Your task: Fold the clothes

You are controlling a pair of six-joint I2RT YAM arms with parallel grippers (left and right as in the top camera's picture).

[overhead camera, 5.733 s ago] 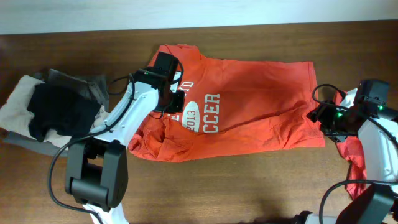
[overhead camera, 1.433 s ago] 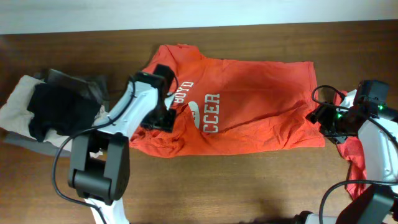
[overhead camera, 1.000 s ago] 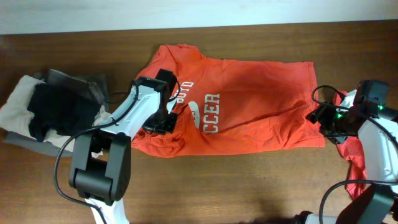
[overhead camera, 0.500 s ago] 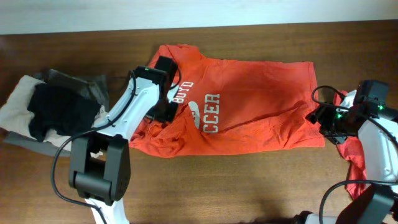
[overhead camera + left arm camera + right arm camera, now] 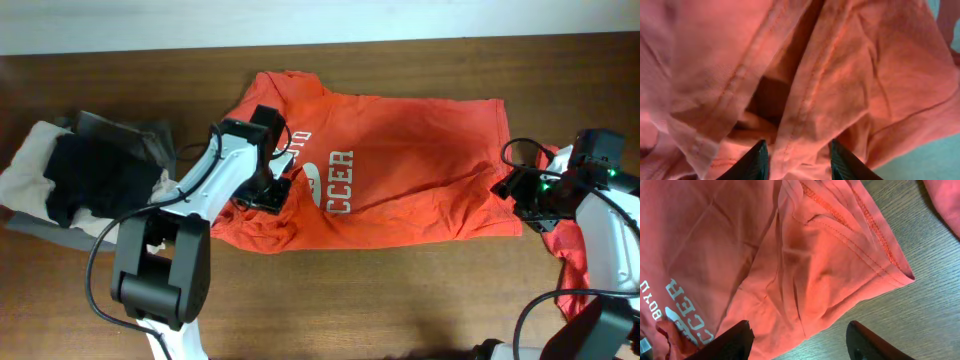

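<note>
Since half a second ago the left gripper (image 5: 268, 190) has slid a little toward the near edge of the table (image 5: 400, 300), over part of the "BOYD" lettering and onto the crumpled sleeve side of the T-shirt (image 5: 400, 170); the right arm has not shifted.

From overhead, the orange-red T-shirt lies spread across the middle of the table, lettering turned sideways, with its left part rumpled under the left gripper. The right gripper (image 5: 515, 185) sits at the shirt's right edge. Just beyond it a second red garment (image 5: 572, 255) trails along the table's right side. A heap of cream, black and grey clothes (image 5: 85, 175) sits at the far left, apart from the shirt.

In the left wrist view, folds and stitched seams of the T-shirt (image 5: 865, 75) fill the picture. The left gripper (image 5: 799, 162) has its dark fingers (image 5: 757, 160) parted, with a seamed ridge of cloth lying loosely between them (no pinch shows).

In the right wrist view, the right gripper (image 5: 802, 340) is spread wide and holds nothing, hanging over the hemmed corner of the T-shirt (image 5: 830, 265), which lies flat on the wood (image 5: 920, 315). White letters (image 5: 687, 310) show at lower left, and a strip of the second red garment (image 5: 945, 200) shows at top right.
</note>
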